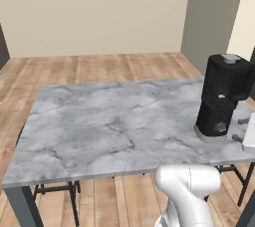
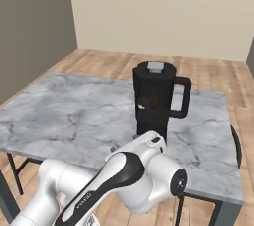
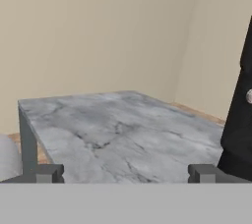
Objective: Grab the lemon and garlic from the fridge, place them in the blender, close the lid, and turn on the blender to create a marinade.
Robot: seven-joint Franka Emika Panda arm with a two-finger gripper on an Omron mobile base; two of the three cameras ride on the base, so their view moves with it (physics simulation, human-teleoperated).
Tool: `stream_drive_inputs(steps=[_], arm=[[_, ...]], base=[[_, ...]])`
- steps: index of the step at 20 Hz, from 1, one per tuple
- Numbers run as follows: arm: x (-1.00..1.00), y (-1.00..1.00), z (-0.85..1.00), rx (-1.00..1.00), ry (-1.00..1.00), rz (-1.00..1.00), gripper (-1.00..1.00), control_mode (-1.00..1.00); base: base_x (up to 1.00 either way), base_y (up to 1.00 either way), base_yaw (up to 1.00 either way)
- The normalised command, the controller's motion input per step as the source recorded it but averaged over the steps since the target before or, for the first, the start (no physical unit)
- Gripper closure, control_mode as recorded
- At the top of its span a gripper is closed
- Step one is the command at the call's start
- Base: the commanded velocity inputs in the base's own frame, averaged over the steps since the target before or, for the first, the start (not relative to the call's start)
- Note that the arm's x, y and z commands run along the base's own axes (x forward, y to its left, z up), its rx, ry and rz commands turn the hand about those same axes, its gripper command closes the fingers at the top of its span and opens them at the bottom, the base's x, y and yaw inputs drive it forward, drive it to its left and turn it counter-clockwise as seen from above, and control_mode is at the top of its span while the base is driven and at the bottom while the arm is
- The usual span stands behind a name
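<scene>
The marble table (image 1: pixel 109 121) is the largest thing here: a grey-veined slab on dark legs, standing on a wood plank floor (image 1: pixel 99 66) with beige walls (image 1: pixel 94 12) behind. In the left base view its top runs from about 9 o'clock across to 3 o'clock.

The blender (image 1: pixel 223 99) stands upright on the table near its right edge in the left base view, at about 3 o'clock. Its long axis is vertical: black jug above, black base with a front knob and grey foot ring below. In the right base view the blender (image 2: pixel 156 101) sits just above centre, at about 12 o'clock from the arm's elbow, and its side handle points to 3 o'clock. The base knob faces the cameras in the left base view. In the hand view the blender (image 3: pixel 240 120) is a dark upright mass at the 3 o'clock edge.

The lid (image 2: pixel 155 67) sits on top of the jug, its light grey square knob facing up; it shows in the left base view too (image 1: pixel 230 58).

The gripper (image 3: pixel 126 173) is spread wide. Its two dark fingertips (image 3: pixel 49 173) stand far apart at the bottom of the hand view, one near 7 o'clock and one near 5 o'clock, with nothing between them. They hold nothing. The right fingertip lies just beside the blender's base in that view; whether it touches cannot be told.
</scene>
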Motion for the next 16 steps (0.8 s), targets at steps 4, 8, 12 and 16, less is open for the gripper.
stream_drive_inputs(steps=[4,8,12,16], arm=[[0.27,-0.09,-0.10,0.01,0.00,0.08,-1.00,-1.00],[0.20,-0.16,-0.19,0.00,0.00,0.04,-1.00,-1.00],[0.21,-0.18,-0.23,0.00,0.00,0.01,-1.00,-1.00],[0.25,-0.02,-0.18,0.00,0.00,0.00,-1.00,-1.00]], base=[[0.00,0.00,0.00],[0.00,0.00,0.00],[0.00,0.00,0.00],[0.00,0.00,0.00]])
